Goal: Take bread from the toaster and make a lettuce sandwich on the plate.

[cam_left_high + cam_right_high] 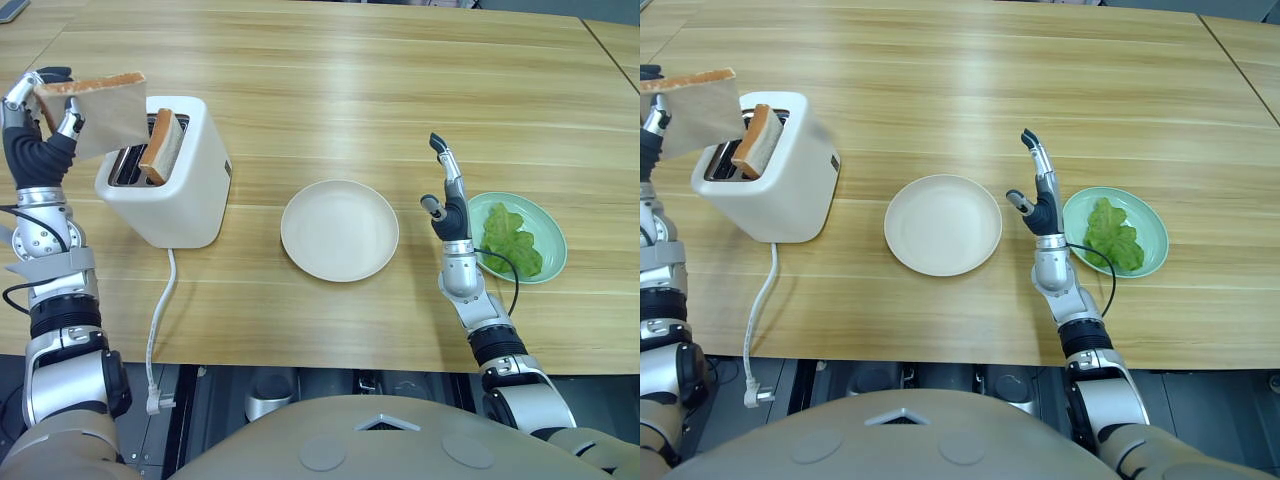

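Observation:
A white toaster (175,185) stands at the table's left, with one bread slice (163,146) sticking up tilted out of a slot. My left hand (40,130) is shut on a second bread slice (100,110), held in the air just left of and above the toaster. An empty cream plate (340,230) lies in the middle of the table. To its right a green bowl (545,235) holds lettuce (512,238). My right hand (447,195) stands upright and open between the plate and the bowl, holding nothing.
The toaster's white cord (158,330) runs toward me and hangs over the table's front edge, its plug (157,402) dangling below. Bare wooden tabletop (380,90) stretches behind the plate and bowl.

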